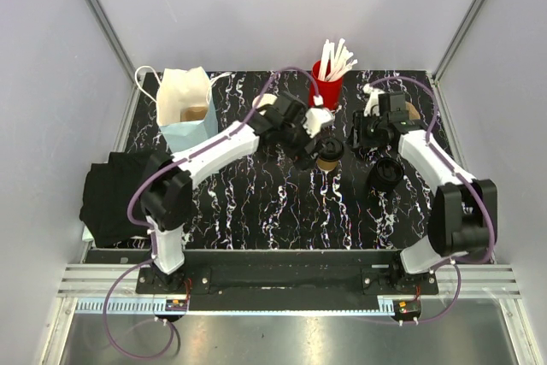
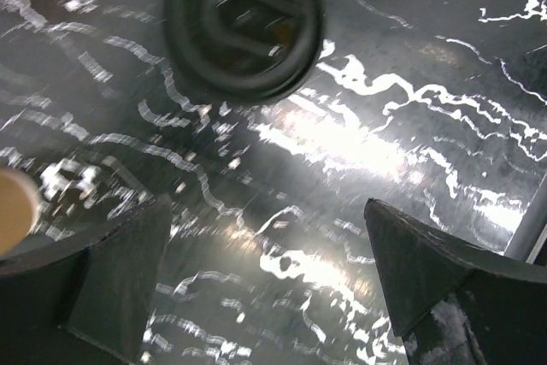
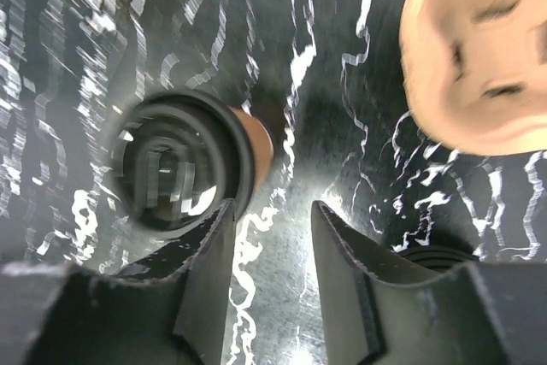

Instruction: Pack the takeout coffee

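The takeout coffee [image 1: 327,150] is a small brown paper cup capped with a round black lid, standing mid-table on the black marbled top. My left gripper [image 1: 304,144] hovers just left of it, open wide, and in the left wrist view the lid [image 2: 244,23] lies ahead of the empty gap of that gripper [image 2: 267,204]. My right gripper [image 1: 359,136] is just right of the cup. Its wrist view shows the lidded cup [image 3: 179,164] beside the left fingertip, while the gripper [image 3: 273,207] is closing above bare table.
A red cup of white sticks [image 1: 327,83] stands behind the coffee. A white paper bag [image 1: 184,104] stands open at the back left, with a black cloth [image 1: 111,194] at the left edge. Spare black lids [image 1: 386,174] sit near the right arm. A tan rounded thing [image 3: 479,49] lies ahead on the right.
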{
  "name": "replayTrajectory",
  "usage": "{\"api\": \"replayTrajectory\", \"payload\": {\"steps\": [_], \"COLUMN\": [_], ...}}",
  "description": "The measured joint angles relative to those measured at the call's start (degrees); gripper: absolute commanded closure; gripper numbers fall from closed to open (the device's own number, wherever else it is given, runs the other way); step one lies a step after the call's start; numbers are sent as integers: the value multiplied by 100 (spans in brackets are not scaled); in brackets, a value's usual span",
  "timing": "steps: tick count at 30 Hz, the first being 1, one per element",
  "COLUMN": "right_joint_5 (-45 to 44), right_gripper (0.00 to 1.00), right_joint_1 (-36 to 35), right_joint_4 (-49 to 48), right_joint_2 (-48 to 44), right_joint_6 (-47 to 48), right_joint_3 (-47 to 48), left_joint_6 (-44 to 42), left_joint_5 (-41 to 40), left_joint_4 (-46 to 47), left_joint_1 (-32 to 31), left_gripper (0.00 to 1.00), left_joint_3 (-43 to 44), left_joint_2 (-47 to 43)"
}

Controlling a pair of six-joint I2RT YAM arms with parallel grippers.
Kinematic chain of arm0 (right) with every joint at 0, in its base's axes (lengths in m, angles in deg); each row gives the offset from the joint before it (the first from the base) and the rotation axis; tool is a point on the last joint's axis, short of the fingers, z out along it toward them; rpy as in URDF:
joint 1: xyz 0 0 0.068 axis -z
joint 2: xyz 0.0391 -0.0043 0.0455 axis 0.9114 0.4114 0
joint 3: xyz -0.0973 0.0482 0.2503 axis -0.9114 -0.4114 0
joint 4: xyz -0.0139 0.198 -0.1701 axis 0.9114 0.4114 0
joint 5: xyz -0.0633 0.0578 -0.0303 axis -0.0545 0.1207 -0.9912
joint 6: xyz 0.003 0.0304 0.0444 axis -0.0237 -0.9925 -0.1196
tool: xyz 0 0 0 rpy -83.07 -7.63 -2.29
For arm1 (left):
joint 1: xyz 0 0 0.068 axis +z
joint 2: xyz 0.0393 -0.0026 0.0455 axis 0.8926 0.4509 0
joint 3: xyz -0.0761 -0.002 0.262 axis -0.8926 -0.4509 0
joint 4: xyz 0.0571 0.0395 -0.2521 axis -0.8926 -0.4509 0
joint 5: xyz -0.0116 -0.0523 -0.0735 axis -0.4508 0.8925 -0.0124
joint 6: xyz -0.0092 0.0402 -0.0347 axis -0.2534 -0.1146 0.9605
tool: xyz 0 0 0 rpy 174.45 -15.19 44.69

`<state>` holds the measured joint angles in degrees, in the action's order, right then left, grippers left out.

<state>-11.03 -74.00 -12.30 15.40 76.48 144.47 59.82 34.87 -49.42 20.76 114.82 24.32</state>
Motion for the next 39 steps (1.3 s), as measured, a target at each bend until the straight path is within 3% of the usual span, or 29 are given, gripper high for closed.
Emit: {"api": "replayTrajectory", "payload": {"steps": [5,11,27,39], "right_joint_5": [26,142,785,931], "right_gripper": [56,57,59,60], "right_joint_1": [0,0,0,0], "right_joint_4": [210,291,293,293], "right_joint_2": [616,708,708,710], "right_joint_6": [70,103,72,52], "right_joint_3": [39,66,68,66], "left_joint_6": [-35,-66,-46,-50], "left_joint_5": [-361,-811,-2302,-2949], "left_joint_4": [-28,-50,83,374], "left_joint_1": [-396,-599,-658,-608], "left_gripper": [1,1,1,1], "left_joint_3": [291,474,769,752], "left_joint_2": [393,627,1010,1010]}}
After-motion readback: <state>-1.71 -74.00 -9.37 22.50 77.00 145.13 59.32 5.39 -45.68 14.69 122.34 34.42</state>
